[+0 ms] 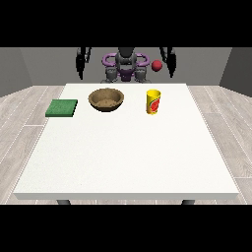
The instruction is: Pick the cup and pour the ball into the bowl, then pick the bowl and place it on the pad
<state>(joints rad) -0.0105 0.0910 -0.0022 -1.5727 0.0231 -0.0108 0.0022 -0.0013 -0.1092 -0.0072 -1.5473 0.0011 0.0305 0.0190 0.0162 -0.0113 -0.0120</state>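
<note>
On the white bench (123, 157) you see a yellow cup (153, 102) with a red label, writing unreadable, standing right of a brown bowl (106, 99); a green pad (62, 108) lies left. A red ball (156, 66) floats above the cup. Both hands hang back; you cannot tell their fingers.

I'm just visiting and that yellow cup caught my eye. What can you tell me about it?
The yellow cup stands upright on the white table, to the view's right of the brown bowl and apart from it. It bears a red mark on its side. Its mouth is open; what is inside cannot be seen. No hand touches it.
</note>
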